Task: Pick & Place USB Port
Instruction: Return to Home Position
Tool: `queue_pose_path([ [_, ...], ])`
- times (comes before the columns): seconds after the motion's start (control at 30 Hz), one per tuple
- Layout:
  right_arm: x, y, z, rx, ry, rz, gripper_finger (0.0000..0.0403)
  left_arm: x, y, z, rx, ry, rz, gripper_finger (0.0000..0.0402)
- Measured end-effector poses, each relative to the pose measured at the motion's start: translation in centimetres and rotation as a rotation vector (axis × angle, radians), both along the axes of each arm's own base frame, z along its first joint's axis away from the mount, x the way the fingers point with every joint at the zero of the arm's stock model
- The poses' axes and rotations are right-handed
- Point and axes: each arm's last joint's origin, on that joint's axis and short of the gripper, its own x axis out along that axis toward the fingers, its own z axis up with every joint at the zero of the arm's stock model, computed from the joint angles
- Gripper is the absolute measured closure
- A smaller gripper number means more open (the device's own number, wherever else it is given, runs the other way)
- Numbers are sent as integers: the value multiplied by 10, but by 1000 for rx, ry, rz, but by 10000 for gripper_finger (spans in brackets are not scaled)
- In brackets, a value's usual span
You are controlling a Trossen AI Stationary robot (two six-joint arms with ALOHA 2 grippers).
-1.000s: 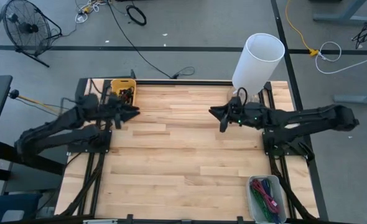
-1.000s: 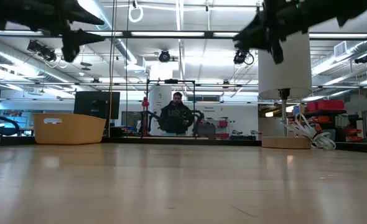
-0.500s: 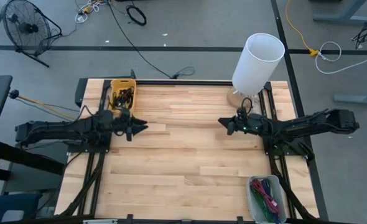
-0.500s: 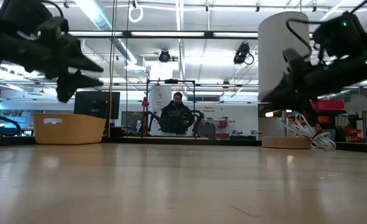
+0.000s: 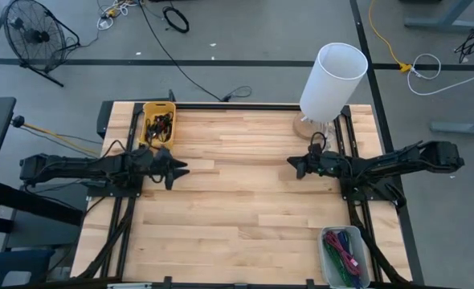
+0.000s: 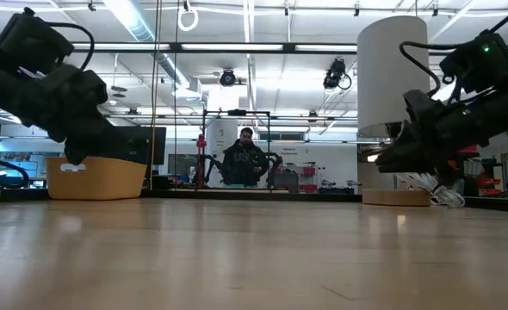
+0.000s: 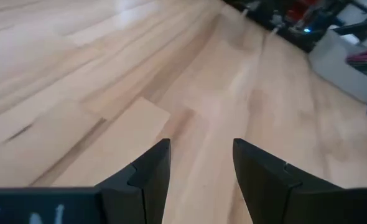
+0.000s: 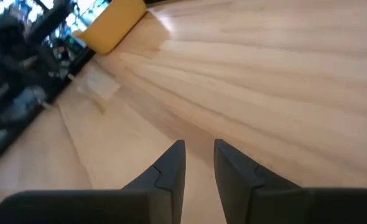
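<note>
A yellow bin [image 5: 158, 123] stands at the table's far left corner and holds several small dark and coloured parts; I cannot single out a USB port among them. It also shows as the yellow bin [image 6: 95, 177] in the low view and the yellow bin [image 8: 112, 18] in the right wrist view. My left gripper [image 5: 175, 168] [image 7: 201, 158] is open and empty, low over bare wood just near of the bin. My right gripper [image 5: 292, 164] [image 8: 199, 158] is narrowly open and empty, low over the table's right half.
A tall white cylinder [image 5: 333, 79] stands on a round wooden base at the far right corner, just behind my right arm. A grey bin [image 5: 344, 255] with coloured cables sits at the near right corner. A person [image 6: 245, 162] is far behind the table. Bare wood lies between the grippers.
Both arms have come down from high above the table to just over its top and stretched out flatter. My left gripper moved toward the near edge, away from the yellow bin. My right gripper drew slightly toward the right edge.
</note>
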Motion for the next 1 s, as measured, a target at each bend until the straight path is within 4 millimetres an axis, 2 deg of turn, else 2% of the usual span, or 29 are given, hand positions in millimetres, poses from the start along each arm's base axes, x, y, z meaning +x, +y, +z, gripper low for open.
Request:
queue_pose_path([
  [0.2, 0, 0, 1, -135, 51, 62, 319, 1, -1, 2, -27, -27, -24, 223],
  [0.57, -1, 0, 2, -142, 50, 66, 319, 1, -1, 2, -28, -26, -25, 223],
  [0.73, -7, 1, 20, -163, -70, 57, 319, -1, -1, 7, -20, -75, -26, 223],
  [1.0, -28, 4, 63, -221, -437, 28, 319, -10, -2, 25, 11, -271, -29, 223],
])
